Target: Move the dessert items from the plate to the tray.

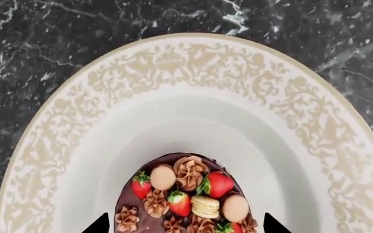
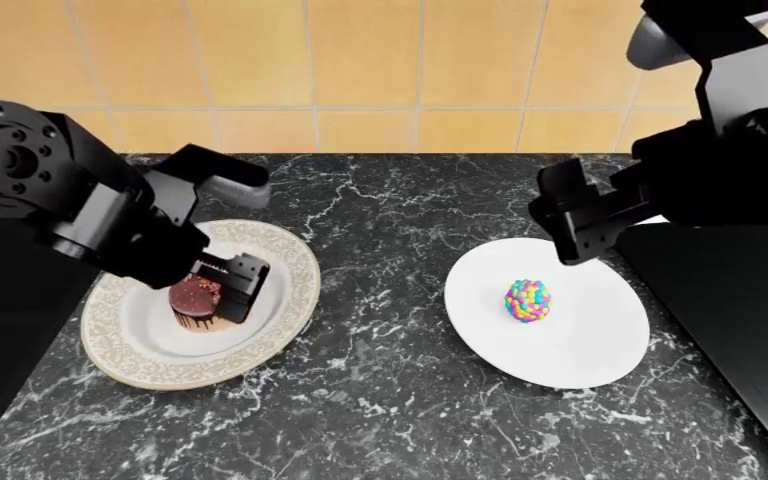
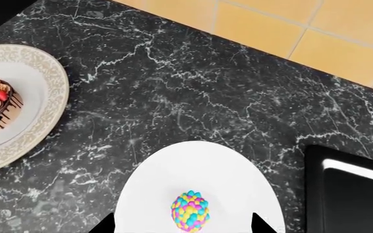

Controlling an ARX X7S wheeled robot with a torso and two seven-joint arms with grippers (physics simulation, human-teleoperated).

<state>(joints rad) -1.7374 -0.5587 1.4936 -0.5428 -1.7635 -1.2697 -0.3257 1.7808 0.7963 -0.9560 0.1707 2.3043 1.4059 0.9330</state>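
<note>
Pickup step: left pincer (image 2: 224, 285) down around chocolate cake (image 2: 200, 298) on patterned plate (image 2: 284, 262), jaws astride, closure not discernible; right pincer (image 3: 183, 224) apparently open above candy egg (image 2: 528, 300) on white plate (image 2: 584, 350); next, firm grip, lift, carry toward tray (image 2: 744, 330) at right.

The chocolate cake (image 1: 185, 196) (partly cut off) is seen on the gold-patterned plate (image 1: 193, 73), apparently between two dark fingertips (image 1: 99, 224).

Black marble countertop (image 2: 398, 400) with white veining, orange-yellow tiled wall (image 2: 398, 70) behind, soft even light
</note>
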